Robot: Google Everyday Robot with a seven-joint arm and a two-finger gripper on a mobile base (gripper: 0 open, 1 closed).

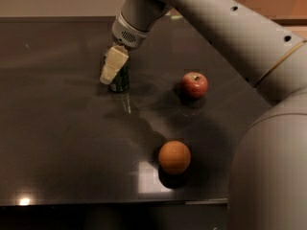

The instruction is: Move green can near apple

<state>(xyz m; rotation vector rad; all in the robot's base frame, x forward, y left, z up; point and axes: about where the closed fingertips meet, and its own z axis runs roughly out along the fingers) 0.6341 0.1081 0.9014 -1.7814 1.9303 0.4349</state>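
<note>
The green can [121, 80] stands upright on the dark table [57, 128], left of centre. My gripper [113, 67] is at the can, its cream-coloured end covering the can's top and left side. The red apple [194, 85] sits on the table to the right of the can, about a can's height or more away. The can's top is hidden behind the gripper.
An orange round fruit [174, 157] lies nearer the front edge, below the apple. My arm [225, 37] stretches from the right across the back of the table. The table's front edge runs along the bottom.
</note>
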